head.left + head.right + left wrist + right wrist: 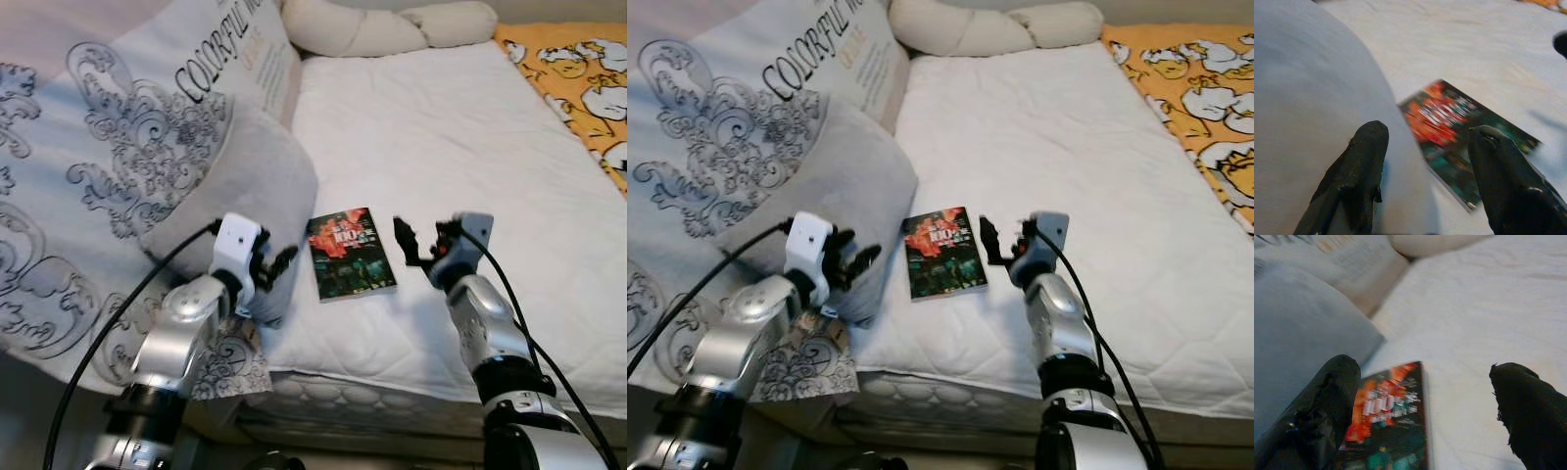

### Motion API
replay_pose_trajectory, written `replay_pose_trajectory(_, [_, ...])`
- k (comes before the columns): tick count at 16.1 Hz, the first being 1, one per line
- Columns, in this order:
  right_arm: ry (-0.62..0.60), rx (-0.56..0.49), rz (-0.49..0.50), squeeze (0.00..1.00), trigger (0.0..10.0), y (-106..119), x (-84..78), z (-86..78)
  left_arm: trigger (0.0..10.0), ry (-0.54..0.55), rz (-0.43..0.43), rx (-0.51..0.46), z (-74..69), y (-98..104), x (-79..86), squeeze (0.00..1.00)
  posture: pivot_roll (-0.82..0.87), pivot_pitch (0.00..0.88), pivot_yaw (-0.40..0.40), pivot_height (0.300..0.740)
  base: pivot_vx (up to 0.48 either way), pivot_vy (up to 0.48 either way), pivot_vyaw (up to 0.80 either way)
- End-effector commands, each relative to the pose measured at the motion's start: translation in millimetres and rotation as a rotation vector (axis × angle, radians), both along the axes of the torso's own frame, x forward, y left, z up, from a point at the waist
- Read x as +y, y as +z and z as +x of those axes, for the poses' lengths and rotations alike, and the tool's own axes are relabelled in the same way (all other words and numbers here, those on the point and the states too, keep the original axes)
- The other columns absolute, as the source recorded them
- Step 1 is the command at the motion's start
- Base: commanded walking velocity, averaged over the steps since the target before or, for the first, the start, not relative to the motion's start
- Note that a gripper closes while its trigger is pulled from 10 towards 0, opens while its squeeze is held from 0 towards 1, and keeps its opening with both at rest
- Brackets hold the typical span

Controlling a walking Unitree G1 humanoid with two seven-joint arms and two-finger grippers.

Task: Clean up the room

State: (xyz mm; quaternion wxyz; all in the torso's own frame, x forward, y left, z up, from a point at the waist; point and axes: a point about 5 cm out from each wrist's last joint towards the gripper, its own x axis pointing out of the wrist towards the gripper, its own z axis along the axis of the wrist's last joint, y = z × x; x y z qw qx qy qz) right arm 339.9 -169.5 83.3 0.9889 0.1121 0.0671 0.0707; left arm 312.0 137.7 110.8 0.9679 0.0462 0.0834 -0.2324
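My right claw (pixel 416 245) is spread wide and holds nothing, hanging just to the right of a book (pixel 350 253) with a red and dark cover. My left claw (pixel 277 269) is spread wide too, with nothing in it, right by the edge of a gray pillow (pixel 235 181). The book lies flat on the white bed (pixel 441 127) between my two claws, its left side close to the pillow.
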Motion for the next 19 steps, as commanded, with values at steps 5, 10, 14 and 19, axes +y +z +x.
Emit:
replay_pose_trajectory(5, [-0.082, 0.018, -0.010, 0.00, 10.0, 3, 4.2, 1.2, 10.0, 0.116, 0.069, -0.029, 7.3, -2, 16.7, 0.00, -0.07, 0.000, 0.118, 0.740, 0.000, 0.000, 0.00])
replay_pose_trajectory(10, [-0.081, -0.008, -0.143, 0.00, 10.0, 8, 4.2, 1.8, 10.0, 0.201, 0.091, -0.036, 12.4, -4, 25.0, 0.00, -0.07, 0.000, 0.120, 0.740, 0.000, -0.050, 0.00])
replay_pose_trajectory(14, [-0.079, -0.007, -0.169, 0.00, 10.0, 8, 1.1, 0.1, 10.0, 0.225, 0.092, -0.040, 13.0, -6, 27.2, 0.00, -0.07, 0.000, 0.112, 0.740, 0.000, -0.300, 0.00])
replay_pose_trajectory(19, [-0.092, -0.035, -0.201, 0.00, 10.0, 14, -6.8, -3.1, 10.0, 0.251, 0.098, -0.081, 11.2, 3, 31.3, 0.00, -0.06, 0.000, 0.095, 0.740, 0.000, -0.316, 0.00])
